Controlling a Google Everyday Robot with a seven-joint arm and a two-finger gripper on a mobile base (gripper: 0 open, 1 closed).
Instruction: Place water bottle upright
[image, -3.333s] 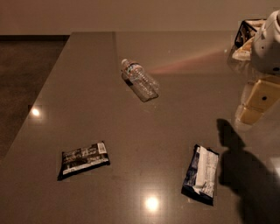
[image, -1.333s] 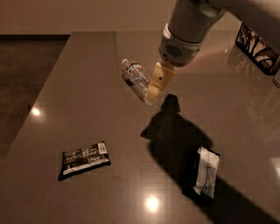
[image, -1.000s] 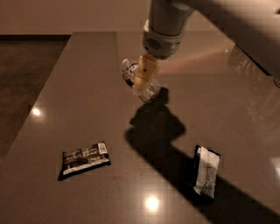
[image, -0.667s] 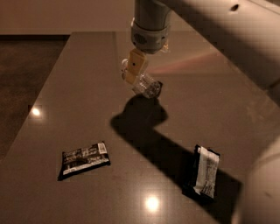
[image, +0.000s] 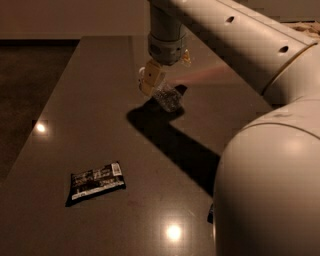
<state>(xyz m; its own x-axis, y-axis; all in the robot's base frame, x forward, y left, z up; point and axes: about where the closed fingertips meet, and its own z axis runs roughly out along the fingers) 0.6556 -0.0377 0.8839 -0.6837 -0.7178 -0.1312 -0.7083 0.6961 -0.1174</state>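
Water bottle (image: 168, 98) on its side, toward 12 o'clock on the table (image: 90, 110). Gripper (image: 151, 80) at its 10 o'clock end; it's open, not yet holding. Grasp step, we reckon; next: firm grip, tilt upright.

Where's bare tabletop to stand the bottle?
Bare table lies left of the gripper and water bottle, out to the left edge, and between the bottle and the snack packet. The right side is hidden behind the arm. Crowded right at the gripper.

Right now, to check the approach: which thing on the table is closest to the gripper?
The water bottle, lying on its side right beside the gripper at the far end; the dark snack packet lies well apart, front left.
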